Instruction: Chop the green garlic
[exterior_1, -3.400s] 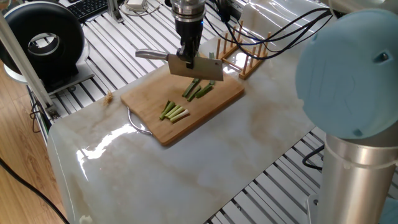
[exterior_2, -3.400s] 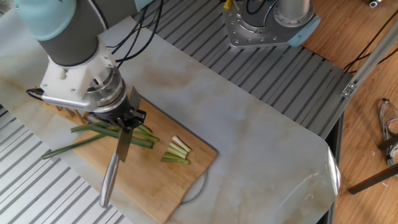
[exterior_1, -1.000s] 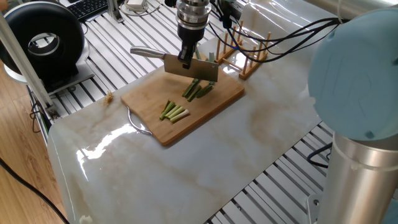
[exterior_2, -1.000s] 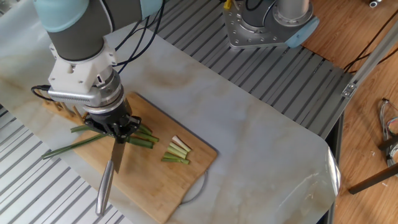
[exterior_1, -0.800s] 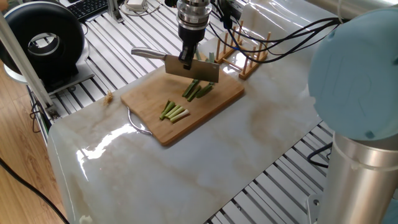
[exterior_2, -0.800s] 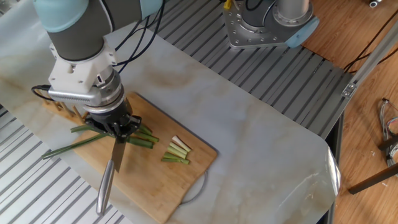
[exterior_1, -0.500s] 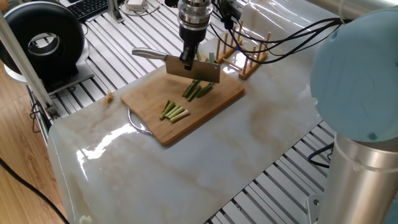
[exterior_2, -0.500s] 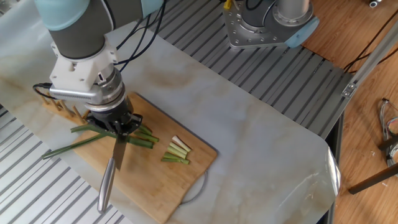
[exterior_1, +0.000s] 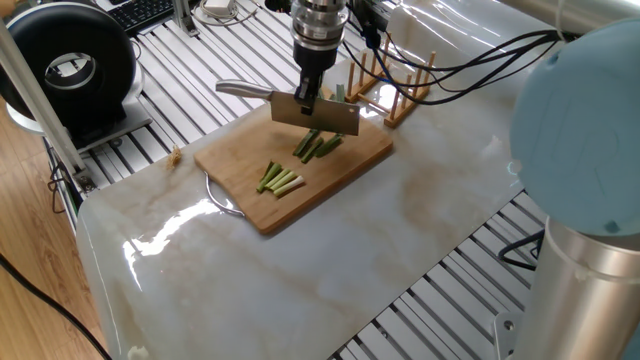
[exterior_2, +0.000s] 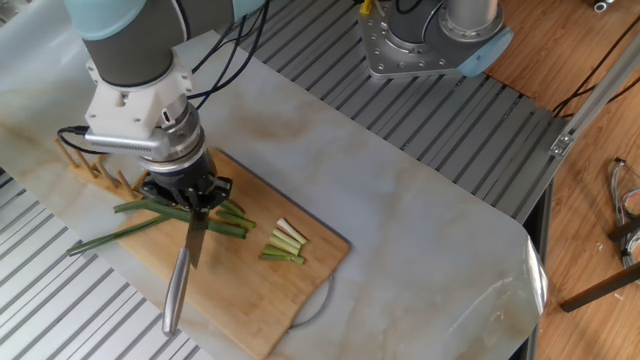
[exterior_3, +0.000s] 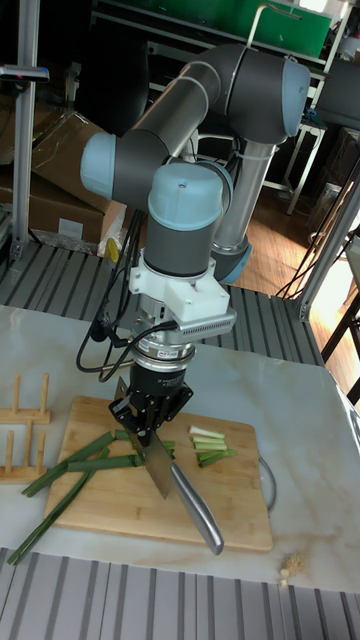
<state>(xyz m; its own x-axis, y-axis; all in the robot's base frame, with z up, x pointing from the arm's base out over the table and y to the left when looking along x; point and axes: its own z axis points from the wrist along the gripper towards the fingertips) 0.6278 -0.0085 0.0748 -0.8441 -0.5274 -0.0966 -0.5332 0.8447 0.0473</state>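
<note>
Marble-look tabletop (exterior_1: 330, 260) sat on a ribbed aluminium frame (exterior_2: 330, 50). Wood-plank floor (exterior_2: 560, 60) lay just beyond the tabletop, cables running across it. A round black device (exterior_1: 72, 68) and a keyboard (exterior_1: 140, 12) stood past the tabletop's far end. Behind the tabletop were cardboard boxes (exterior_3: 55, 170) and a green crate (exterior_3: 240, 22) on shelving.

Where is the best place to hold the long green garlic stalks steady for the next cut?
Probably the dark leafy ends overhanging the cutting board, approached from that outer side. They lie flat there, farthest from the knife held in the gripper.
</note>
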